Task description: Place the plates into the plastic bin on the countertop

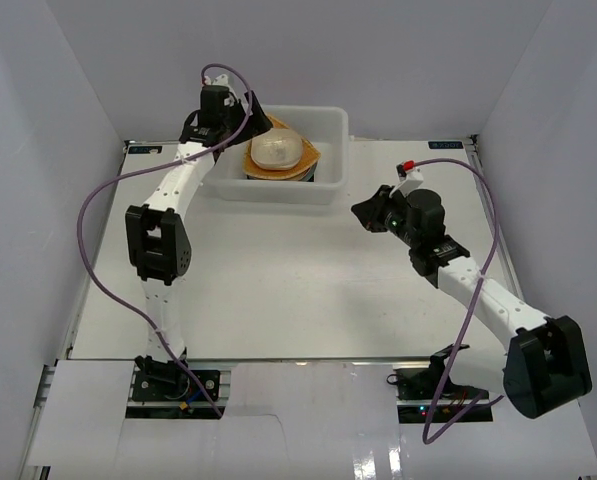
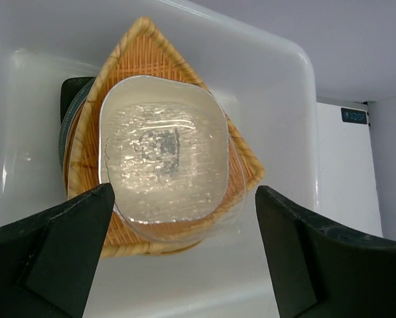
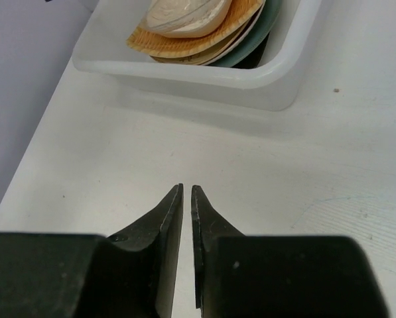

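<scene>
Step in hand, by my read: tail end of the job, release over the plastic bin (image 1: 278,190). No plate seen on the tabletop (image 1: 298,280) in top view; the plates (image 1: 278,155) sit as one stack inside the bin, toward its L-centre. Clear glass dish (image 2: 161,159) on top, nested upright in the tan fan-shaped plate (image 2: 144,50); blue-green rim (image 3: 264,30) shows lower down from R wrist view. Can't count the full stack, lower ones hidden. L tool (image 2: 184,192) spread wide, gripping nothing, fingers either side of the glass dish and above it, not touching as far as I can tell. L arm reaches far fwd, upper link angled up to the bin's L rear corner, wrist tipped down into the bin. R tool (image 3: 187,189) closed to a thin slit, empty, high over bare tabletop, aimed at the bin's near wall but well apart from it; R arm bent back toward centre, elbow out R. Next move prob calls for: L tool straight up, jaws kept wide so they don't clip the glass rim or bin wall, then pull back to base side. Risk: snagging the glass dish, it sits loose on the stack
</scene>
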Robot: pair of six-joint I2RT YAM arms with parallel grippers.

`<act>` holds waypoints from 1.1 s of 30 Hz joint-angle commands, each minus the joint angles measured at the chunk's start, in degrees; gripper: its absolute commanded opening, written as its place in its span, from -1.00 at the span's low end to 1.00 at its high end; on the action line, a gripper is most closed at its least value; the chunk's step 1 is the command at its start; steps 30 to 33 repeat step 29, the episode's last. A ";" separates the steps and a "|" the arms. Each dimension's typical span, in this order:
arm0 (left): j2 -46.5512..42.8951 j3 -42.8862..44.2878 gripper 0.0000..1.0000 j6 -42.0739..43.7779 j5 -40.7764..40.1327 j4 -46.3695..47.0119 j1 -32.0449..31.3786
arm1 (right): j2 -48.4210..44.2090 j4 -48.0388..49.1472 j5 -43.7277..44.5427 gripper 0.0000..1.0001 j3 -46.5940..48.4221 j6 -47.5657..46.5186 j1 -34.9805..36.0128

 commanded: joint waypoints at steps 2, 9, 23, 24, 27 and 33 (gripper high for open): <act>-15.87 -7.34 0.96 -0.05 4.84 3.11 0.14 | -6.68 -2.41 2.98 -0.64 2.29 -4.73 0.25; -43.03 -40.29 0.96 -0.14 8.89 10.93 -3.02 | -12.67 -6.27 3.42 -0.39 -0.79 -6.84 0.34; -86.29 -73.82 0.96 5.04 19.45 14.54 -4.61 | -33.15 -9.89 17.39 0.80 -10.19 -6.76 0.34; -87.08 -74.43 0.96 5.48 19.54 14.54 -4.61 | -33.59 -9.71 17.49 0.80 -10.81 -6.76 0.34; -87.97 -76.36 0.96 5.92 17.70 15.16 -5.13 | -34.12 -9.71 16.70 0.80 -12.13 -6.50 0.34; -87.09 -76.11 0.96 5.92 15.33 14.63 -5.40 | -35.43 -8.83 16.61 0.80 -11.78 -6.67 0.25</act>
